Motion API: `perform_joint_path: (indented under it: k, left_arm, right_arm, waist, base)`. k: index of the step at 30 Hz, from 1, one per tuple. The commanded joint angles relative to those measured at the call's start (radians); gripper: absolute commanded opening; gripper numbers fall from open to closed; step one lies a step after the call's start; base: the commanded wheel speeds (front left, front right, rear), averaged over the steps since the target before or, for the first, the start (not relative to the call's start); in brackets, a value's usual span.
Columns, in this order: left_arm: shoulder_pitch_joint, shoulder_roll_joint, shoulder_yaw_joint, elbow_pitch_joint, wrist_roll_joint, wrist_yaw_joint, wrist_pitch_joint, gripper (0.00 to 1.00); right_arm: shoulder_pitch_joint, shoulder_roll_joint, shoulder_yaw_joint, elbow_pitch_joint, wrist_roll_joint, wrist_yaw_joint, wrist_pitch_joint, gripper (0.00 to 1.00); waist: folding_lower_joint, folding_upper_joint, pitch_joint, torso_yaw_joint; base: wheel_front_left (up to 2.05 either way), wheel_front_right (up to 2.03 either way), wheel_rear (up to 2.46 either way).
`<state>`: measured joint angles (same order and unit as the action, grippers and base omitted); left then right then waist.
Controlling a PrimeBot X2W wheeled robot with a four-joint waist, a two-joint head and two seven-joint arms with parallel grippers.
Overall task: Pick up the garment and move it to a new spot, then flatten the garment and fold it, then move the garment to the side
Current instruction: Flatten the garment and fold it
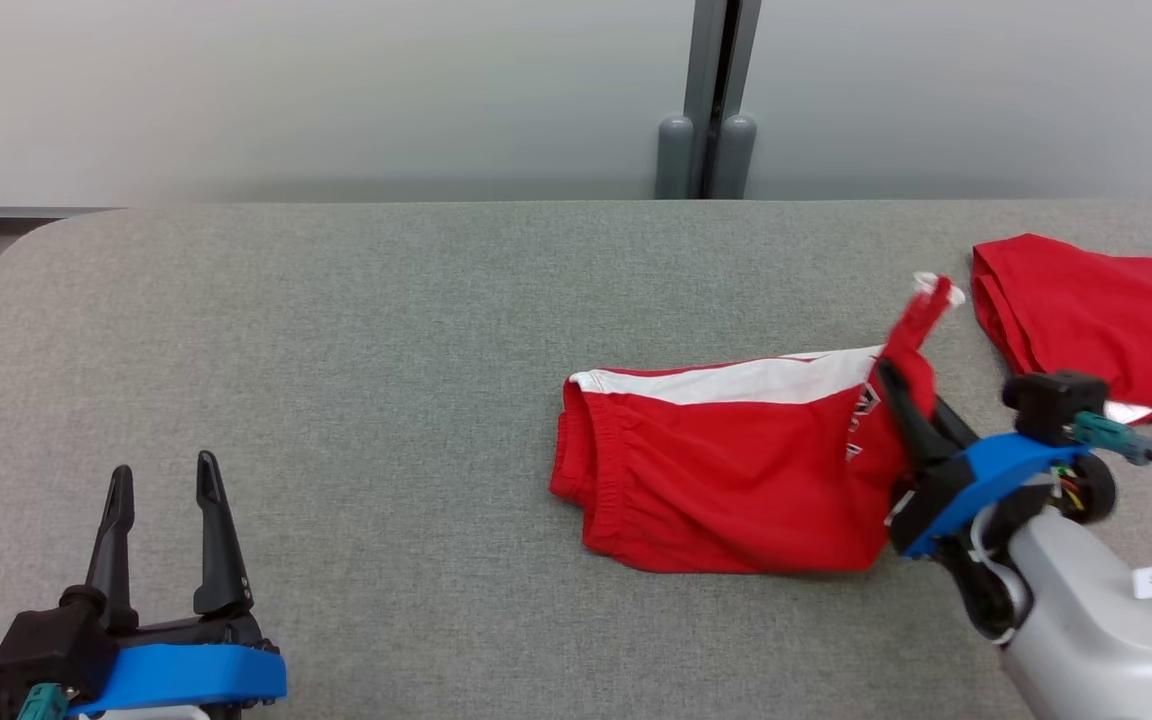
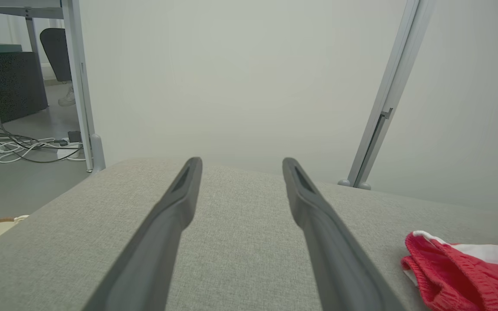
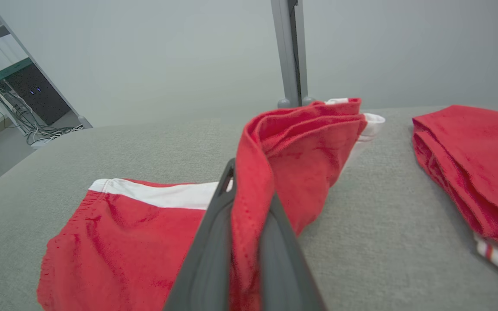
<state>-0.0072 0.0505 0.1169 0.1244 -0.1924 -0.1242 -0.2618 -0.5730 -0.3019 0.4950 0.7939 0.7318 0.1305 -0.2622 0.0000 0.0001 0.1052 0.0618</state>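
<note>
Red shorts with a white side stripe (image 1: pixel 726 470) lie on the grey padded table (image 1: pixel 336 350), waistband to the left. My right gripper (image 1: pixel 901 385) is shut on the shorts' right hem and lifts that edge off the table; the pinched cloth (image 3: pixel 292 151) drapes over the fingers (image 3: pixel 210 246) in the right wrist view. My left gripper (image 1: pixel 164 478) stands open at the lower left, well apart from the shorts, with nothing between its fingers (image 2: pixel 175 203). The shorts' waistband (image 2: pixel 456 268) shows at the lower right of the left wrist view.
A second red garment with black-and-white print (image 1: pixel 1096 315) lies folded at the table's right edge, also seen as a red garment (image 3: pixel 469 168) in the right wrist view. A grey post (image 1: pixel 711 100) stands behind the table against the pale wall. Cables lie on the floor (image 2: pixel 24 147) beyond the table's left end.
</note>
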Motion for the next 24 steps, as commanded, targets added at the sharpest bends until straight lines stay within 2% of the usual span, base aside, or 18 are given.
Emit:
perform_joint_path:
  k: [1, 7, 15, 24]
  left_arm:
    - [-0.005, 0.000, -0.003, 0.001, 0.000, -0.007, -0.004, 1.00]
    - [-0.002, 0.000, -0.011, 0.003, -0.003, -0.008, -0.004, 1.00]
    - [-0.007, 0.000, -0.022, 0.009, -0.010, -0.009, -0.004, 1.00]
    - [0.000, 0.000, -0.029, 0.012, -0.015, -0.008, -0.004, 1.00]
  right_arm:
    - [-0.017, 0.018, 0.006, -0.024, -0.017, 0.000, -0.003, 0.00]
    - [-0.025, 0.078, 0.057, -0.067, -0.053, 0.000, -0.003, 0.00]
    - [-0.011, 0.149, 0.170, -0.048, -0.048, 0.000, -0.003, 0.00]
    - [0.038, 0.175, 0.276, -0.014, -0.041, 0.000, -0.003, 0.00]
  waist:
    - [0.0000, -0.0001, -0.001, 0.005]
    - [0.0000, -0.0001, -0.005, 0.023]
    - [0.0000, -0.0001, -0.002, 0.062]
    - [0.0000, -0.0001, -0.003, 0.085]
  base:
    - [0.00, 0.00, 0.00]
    - [0.00, 0.00, 0.00]
    - [0.00, 0.00, 0.00]
    - [0.00, 0.00, 0.00]
